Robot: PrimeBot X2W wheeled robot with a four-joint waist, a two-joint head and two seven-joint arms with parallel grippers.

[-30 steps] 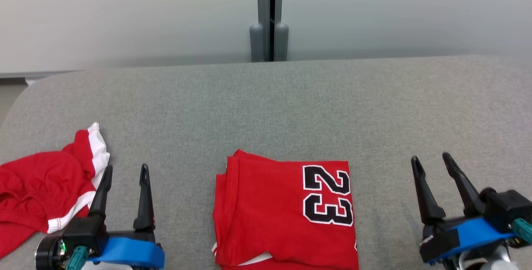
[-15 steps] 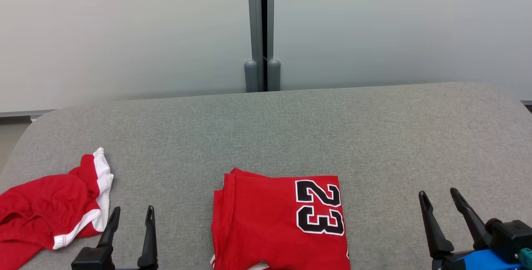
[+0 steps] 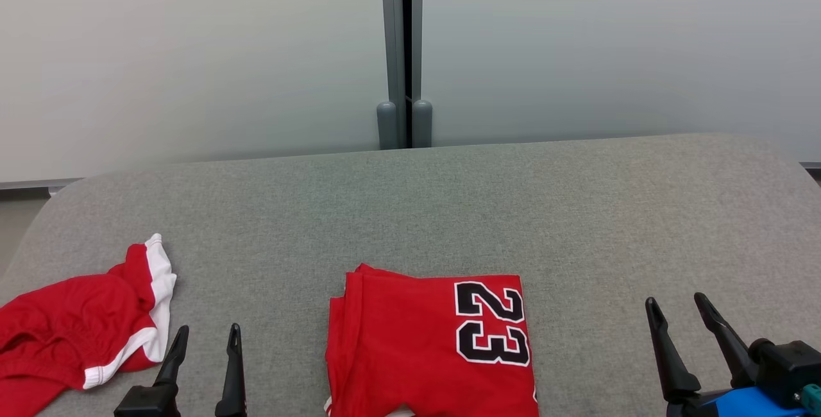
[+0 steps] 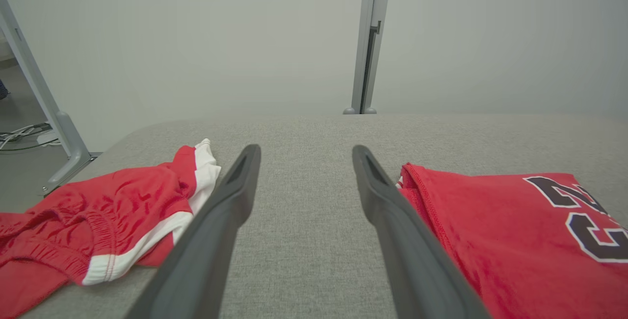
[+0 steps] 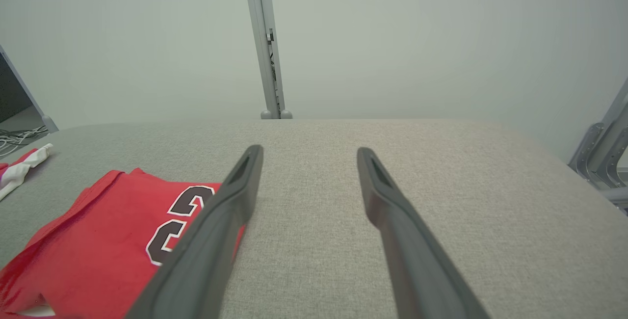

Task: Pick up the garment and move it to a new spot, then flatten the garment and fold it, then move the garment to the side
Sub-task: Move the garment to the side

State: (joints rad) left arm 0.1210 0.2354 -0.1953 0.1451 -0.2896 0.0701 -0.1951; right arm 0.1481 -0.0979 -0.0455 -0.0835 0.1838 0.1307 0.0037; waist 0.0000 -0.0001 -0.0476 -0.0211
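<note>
A folded red jersey [image 3: 430, 346] with a black "23" lies flat on the grey padded table [image 3: 410, 212], near its front edge in the middle. The jersey [image 4: 520, 230] lies right of my left fingers in the left wrist view, and the jersey [image 5: 108, 240] lies left of my right fingers in the right wrist view. My left gripper [image 3: 206, 330] stands open over bare table, left of the jersey. My right gripper [image 3: 677, 301] stands open over bare table to the jersey's right. Neither holds anything.
A crumpled red garment with white trim [image 3: 83, 333] lies at the table's left edge, also as the red garment [image 4: 103, 216] in the left wrist view. A grey post [image 3: 403, 51] rises against the pale wall behind the table. Metal frame legs [image 5: 603, 152] stand at the right.
The head camera has tilted up, so the table and garments sit lower in the picture. Both grippers stay open and show lower in the frame.
</note>
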